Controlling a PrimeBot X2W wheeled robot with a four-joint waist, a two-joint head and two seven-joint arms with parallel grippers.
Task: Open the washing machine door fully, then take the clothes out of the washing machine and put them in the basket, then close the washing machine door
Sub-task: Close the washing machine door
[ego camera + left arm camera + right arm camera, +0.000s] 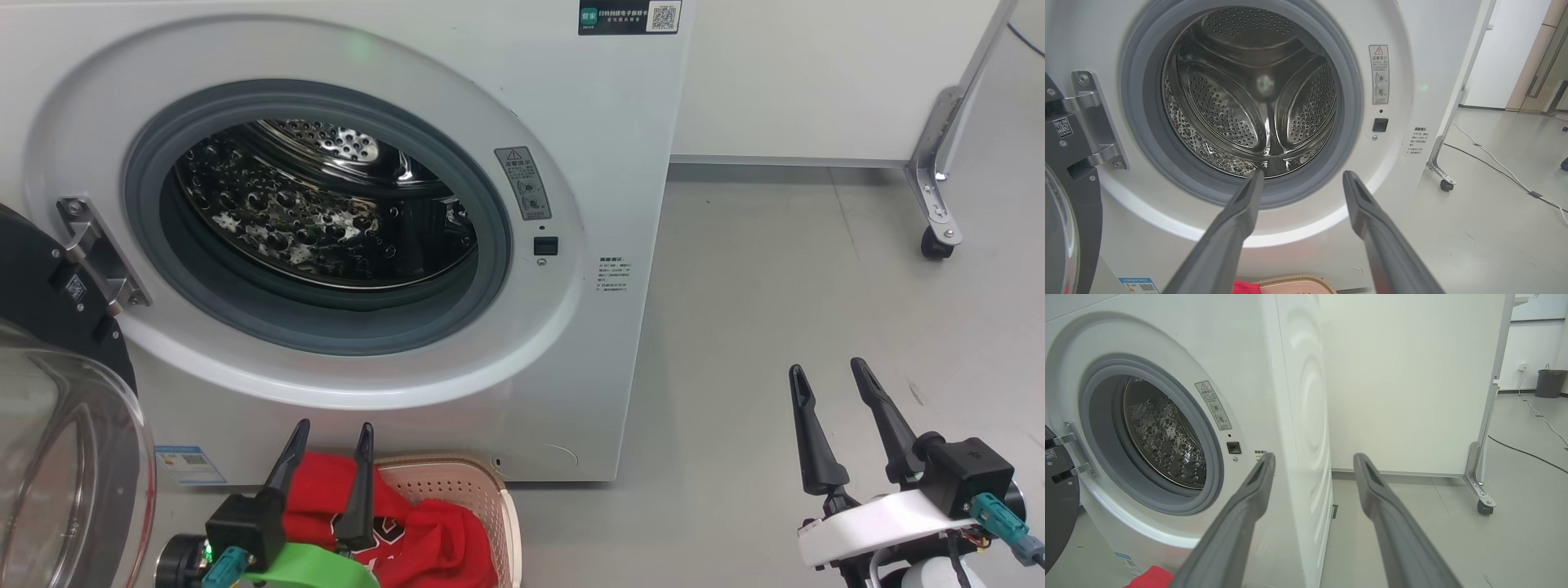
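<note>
Spread wide and gripping nothing, my left gripper (335, 425) hangs low before the washing machine (588, 106) in the head view. Its fingers cross in front of the clothes (441, 543), which lie red and heaped in the basket (494, 490), just in front of the machine's base. My right gripper (825, 366) is equally open and equally empty, well off the machine's right side above the grey floor (775, 286). The washing machine door (37, 278) stands swung out at the machine's left on its metal hinge (94, 245), glass bowl bulging toward me. Inside the grey seal (486, 269), the drum (310, 220) shows shiny perforated steel.

From my left wrist, both fingers point at the lower edge of the machine's opening, clear of it. A strip of red cloth and the basket's woven rim show beneath the machine's front.

From my right wrist, the parted fingers frame the machine's right front corner without touching it. The door's dark edge sits at the machine's far left.
</note>
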